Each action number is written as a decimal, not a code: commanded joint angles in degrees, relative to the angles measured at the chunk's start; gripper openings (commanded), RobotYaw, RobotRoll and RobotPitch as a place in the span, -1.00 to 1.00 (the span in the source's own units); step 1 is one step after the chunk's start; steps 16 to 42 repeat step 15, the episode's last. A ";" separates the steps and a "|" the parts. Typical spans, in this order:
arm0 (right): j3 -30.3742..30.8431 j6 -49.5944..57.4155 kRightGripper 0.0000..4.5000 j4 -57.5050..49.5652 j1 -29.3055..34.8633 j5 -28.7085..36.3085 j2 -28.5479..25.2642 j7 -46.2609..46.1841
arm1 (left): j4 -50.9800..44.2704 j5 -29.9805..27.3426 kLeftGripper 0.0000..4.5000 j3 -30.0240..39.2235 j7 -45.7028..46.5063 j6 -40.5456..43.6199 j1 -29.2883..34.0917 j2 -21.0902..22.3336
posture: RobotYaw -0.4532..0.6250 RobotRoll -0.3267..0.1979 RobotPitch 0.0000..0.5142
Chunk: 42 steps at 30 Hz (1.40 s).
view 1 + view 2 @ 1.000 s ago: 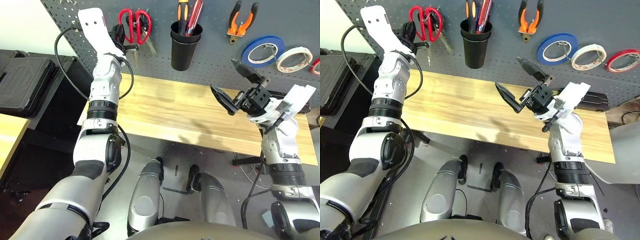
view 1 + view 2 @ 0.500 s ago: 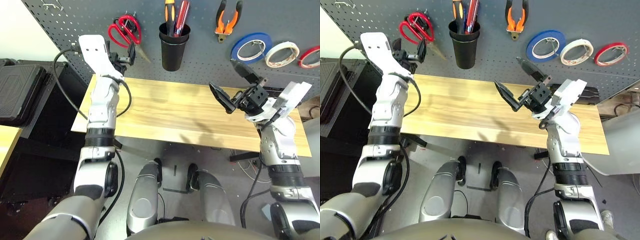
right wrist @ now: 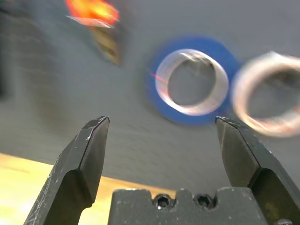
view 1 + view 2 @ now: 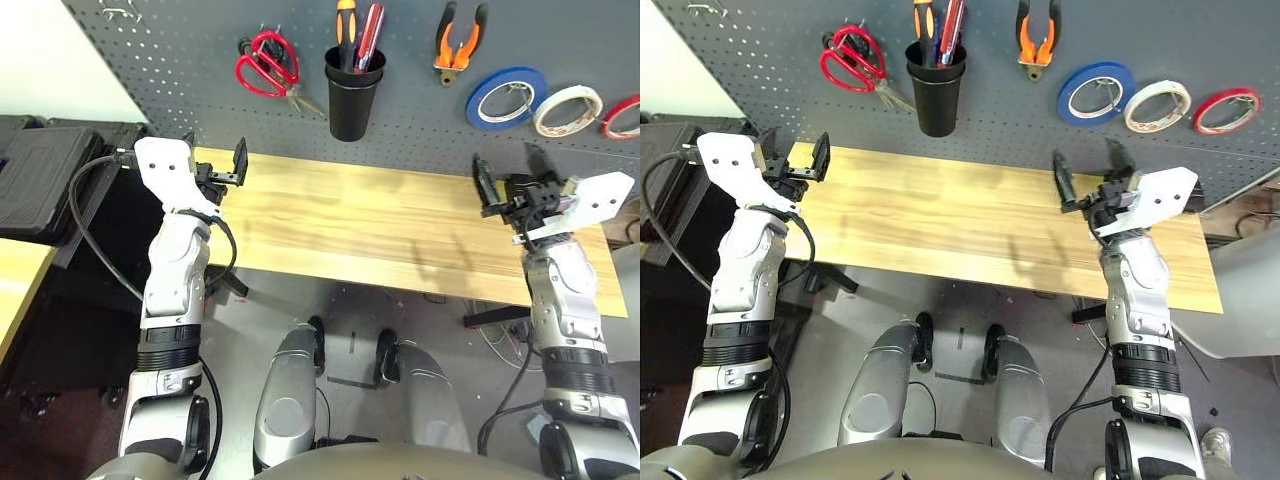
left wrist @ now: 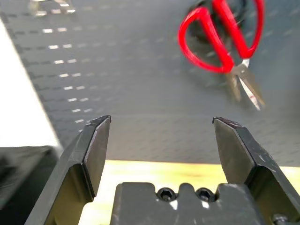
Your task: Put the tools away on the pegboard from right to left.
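Since every tool already hangs on the pegboard (image 4: 200,60), your main risk is a stray swing: the red-handled scissors (image 4: 268,65) hang just beyond the left gripper (image 4: 222,172), whose jaws gape wide and empty, and a forward lurch could knock them off their hook. The right gripper (image 4: 512,180) (also wide open, holding nothing) faces the blue tape roll (image 4: 506,97), with the whitish tape roll (image 4: 567,109) and pliers (image 4: 458,40) flanking it. Compared with a second ago, both arms have sunk a little, still well above the table (image 4: 370,225).
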 commanded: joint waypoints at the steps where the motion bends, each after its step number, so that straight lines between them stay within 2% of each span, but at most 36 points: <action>1: -3.99 -1.25 1.00 4.03 1.05 -1.76 -0.63 -5.60 | 3.49 0.55 0.98 0.46 -0.07 -3.24 0.83 0.09 | 0.12 0.25 -0.07; 7: -7.25 -4.45 1.00 10.50 0.24 -2.82 -2.42 -9.78 | 8.57 -0.80 0.98 1.98 -0.43 -6.55 -0.48 0.34 | 0.12 0.25 -0.07; 15: -7.16 -8.28 1.00 17.28 -3.23 -3.02 -3.94 -10.28 | 13.05 -0.78 0.98 2.73 -1.78 -8.32 -1.77 1.73 | 0.13 0.25 -0.05; 42: -7.16 -8.28 1.00 17.28 -3.23 -3.02 -3.94 -10.28 | 13.05 -0.78 0.98 2.73 -1.78 -8.32 -1.77 1.73 | 0.13 0.25 -0.05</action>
